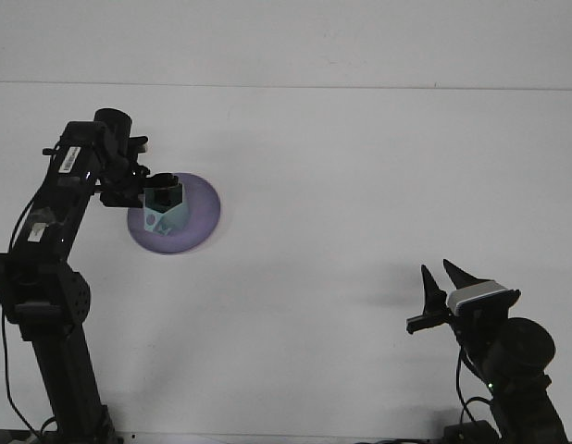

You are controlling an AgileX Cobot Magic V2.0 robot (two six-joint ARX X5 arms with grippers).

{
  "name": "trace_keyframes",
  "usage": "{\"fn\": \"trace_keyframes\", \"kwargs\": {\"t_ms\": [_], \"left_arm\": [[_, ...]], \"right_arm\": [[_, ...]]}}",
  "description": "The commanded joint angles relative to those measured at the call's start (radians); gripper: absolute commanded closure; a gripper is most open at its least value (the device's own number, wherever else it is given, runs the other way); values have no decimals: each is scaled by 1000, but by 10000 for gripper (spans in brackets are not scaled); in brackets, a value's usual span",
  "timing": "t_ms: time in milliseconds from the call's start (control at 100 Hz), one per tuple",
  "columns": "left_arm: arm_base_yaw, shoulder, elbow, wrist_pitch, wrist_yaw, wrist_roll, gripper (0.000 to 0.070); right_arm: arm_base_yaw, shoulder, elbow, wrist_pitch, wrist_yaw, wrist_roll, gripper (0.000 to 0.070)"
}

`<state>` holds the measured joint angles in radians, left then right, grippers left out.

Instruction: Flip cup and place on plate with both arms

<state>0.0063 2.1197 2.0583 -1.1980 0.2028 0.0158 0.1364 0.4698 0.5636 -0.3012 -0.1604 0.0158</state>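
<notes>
A pale teal cup [162, 213] stands on the left part of the round purple plate [203, 208], its dark opening turned upward and slightly tilted. My left gripper [149, 188] comes in from the left and is open at the cup's rim. My right gripper [443, 276] is far away at the lower right, pointing up, open with nothing between its fingers.
The left arm [55, 222] rises from the lower left corner and bends over the table's left side. The white table [360, 166] runs to a back edge against the wall near the top of the view.
</notes>
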Motion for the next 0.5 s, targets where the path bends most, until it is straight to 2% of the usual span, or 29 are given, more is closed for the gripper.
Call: {"fn": "trace_keyframes", "kwargs": {"t_ms": [0, 290, 350, 400, 490], "left_arm": [[0, 4, 62, -30, 7, -1, 230], [0, -193, 114, -32, 7, -1, 238], [3, -248, 114, -36, 7, -1, 262], [9, -295, 114, -39, 7, -1, 368], [10, -380, 113, -50, 7, 8, 656]], "right_arm": [[2, 3, -2, 6, 0, 6, 443], [2, 2, -2, 10, 0, 6, 443], [2, 3, -2, 11, 0, 6, 443], [2, 2, -2, 12, 0, 6, 443], [2, 2, -2, 16, 0, 6, 443]]}}
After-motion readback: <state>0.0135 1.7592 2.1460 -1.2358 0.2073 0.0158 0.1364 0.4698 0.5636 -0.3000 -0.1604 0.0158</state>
